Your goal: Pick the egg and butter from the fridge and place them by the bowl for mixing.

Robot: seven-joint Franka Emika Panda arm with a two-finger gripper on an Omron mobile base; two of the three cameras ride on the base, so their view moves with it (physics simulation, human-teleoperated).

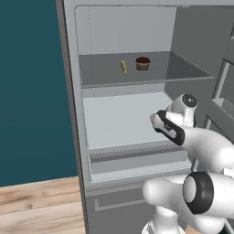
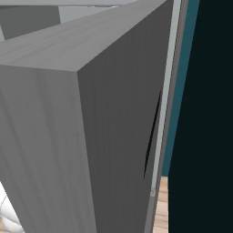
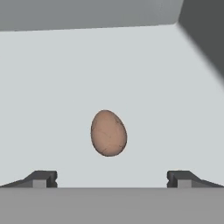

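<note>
Tool (image 3: 112, 178) wide apart, lined up on the egg (image 3: 108, 133) lying on the fridge (image 1: 73, 137) shelf. Advance straight, straddle the narrow waist, close gently.

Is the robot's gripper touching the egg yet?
Apart. In the hand view the egg lies on the pale fridge shelf, with bare shelf between it and the open gripper fingertips on both sides.
</note>
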